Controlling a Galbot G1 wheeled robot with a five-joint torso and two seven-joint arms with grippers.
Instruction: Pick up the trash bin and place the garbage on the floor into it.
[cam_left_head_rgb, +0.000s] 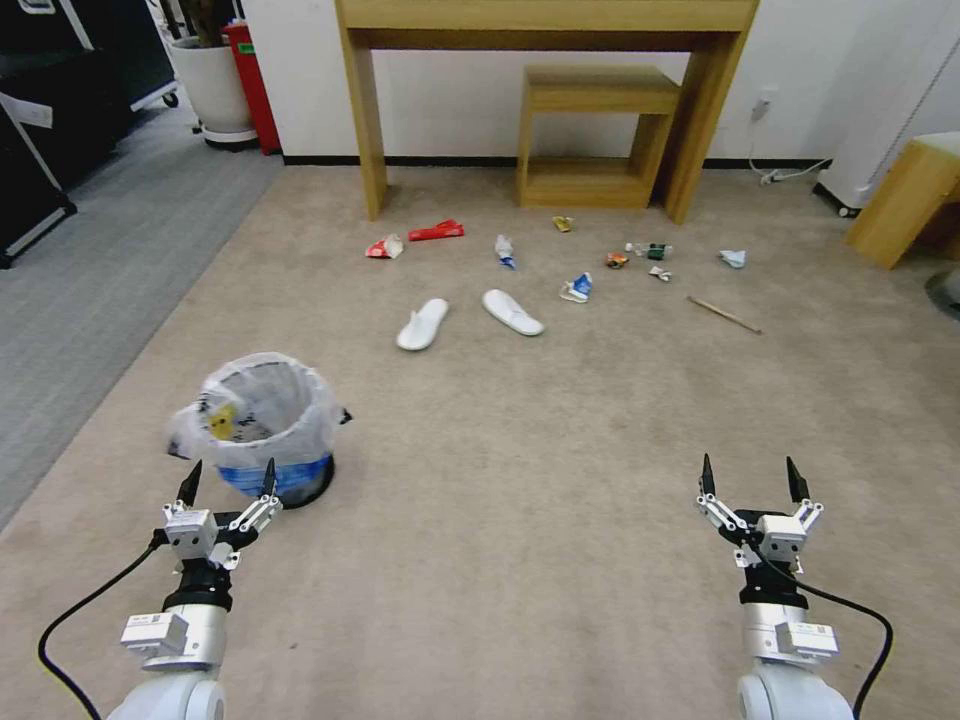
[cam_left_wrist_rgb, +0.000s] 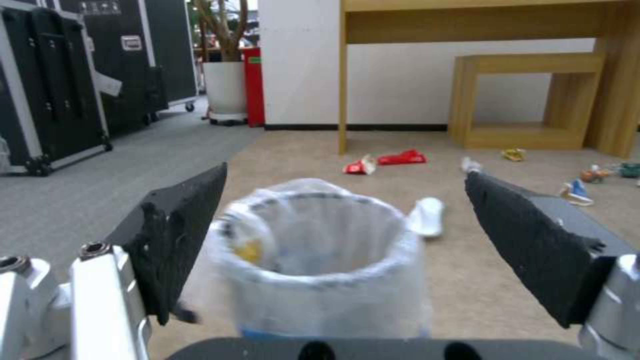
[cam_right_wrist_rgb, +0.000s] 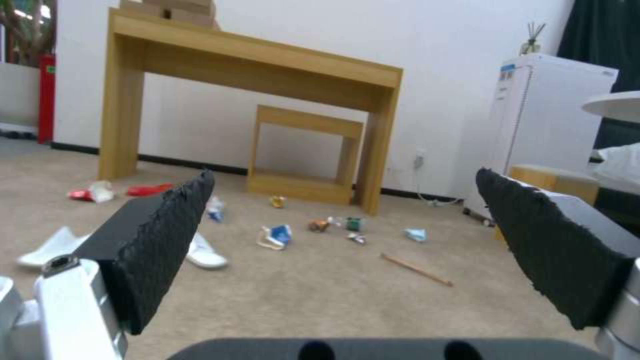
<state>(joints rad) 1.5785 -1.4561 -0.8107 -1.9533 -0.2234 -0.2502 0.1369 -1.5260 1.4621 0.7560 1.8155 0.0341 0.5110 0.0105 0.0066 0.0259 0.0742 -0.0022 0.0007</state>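
L gripper (cam_left_head_rgb: 229, 478) wide, lined up just short of trash bin (cam_left_head_rgb: 262, 425) for rim grab. R gripper (cam_left_head_rgb: 751, 476) wide, idle. Garbage (cam_left_head_rgb: 576, 289) scattered on floor (cam_left_head_rgb: 520, 480), untouched.

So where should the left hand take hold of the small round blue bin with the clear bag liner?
Probably the near rim of the small round blue bin, approached from above: it stands upright, mouth open, just ahead of the open left hand.
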